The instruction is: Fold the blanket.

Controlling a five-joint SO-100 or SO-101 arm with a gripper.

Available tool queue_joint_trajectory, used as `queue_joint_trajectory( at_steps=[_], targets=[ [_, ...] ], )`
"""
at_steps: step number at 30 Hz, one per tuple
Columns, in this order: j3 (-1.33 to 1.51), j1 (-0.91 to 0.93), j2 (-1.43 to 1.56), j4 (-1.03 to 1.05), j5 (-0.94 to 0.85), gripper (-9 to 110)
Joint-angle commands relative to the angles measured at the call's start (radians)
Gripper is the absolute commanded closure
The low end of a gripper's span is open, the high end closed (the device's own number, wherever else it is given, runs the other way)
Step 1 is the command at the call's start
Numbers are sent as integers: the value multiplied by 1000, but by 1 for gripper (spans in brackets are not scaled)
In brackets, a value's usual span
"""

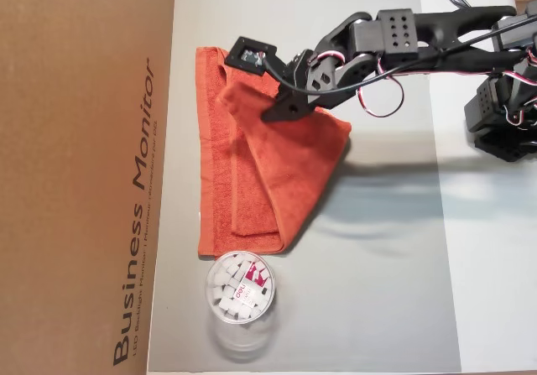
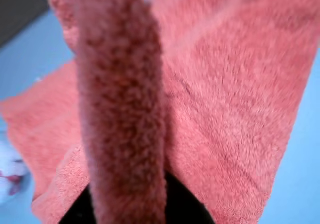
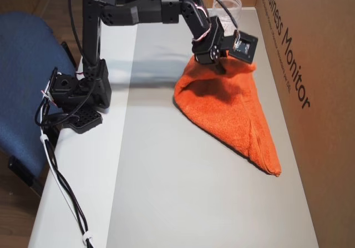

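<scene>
Fingers closed tight on a pinch of the blanket (image 1: pixel 252 174); the wrist view shows a ridge of terry cloth (image 2: pixel 122 108) standing up between the jaws, black jaw base just visible below it, so nothing else is gripped. Gripper (image 1: pixel 281 106) sits over the upper part of the cloth in an overhead view, lifted clear of the grey mat (image 1: pixel 377 266), with the grabbed part raised and the cloth draping from it. In the other overhead view the gripper (image 3: pixel 219 65) holds the peak and the blanket (image 3: pixel 233 115) fans down into a long wedge towards the cardboard box (image 3: pixel 310 92).

Blanket lies on the mat beside the box, partly doubled over, left strip flat. Clear round tub (image 1: pixel 240 286) of white pieces stands just beside the blanket's lower edge.

Step judged: mid-fold, carrying the lifted part across.

Risks:
- pinch looks small, so the cloth could slip out mid-carry;
- dragging could pull the whole blanket instead of folding it, bunching the flat layer;
- lower edge could nudge the tub if the cloth slides;
- releasing off-line leaves a skewed fold.
</scene>
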Motion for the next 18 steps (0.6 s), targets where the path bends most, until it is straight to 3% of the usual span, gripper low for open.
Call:
queue_joint_trajectory(
  at_steps=[1, 18],
  targets=[
    [-103, 18, 84, 2, 3, 102],
    [-302, 253, -18, -52, 9, 102]
  ],
)
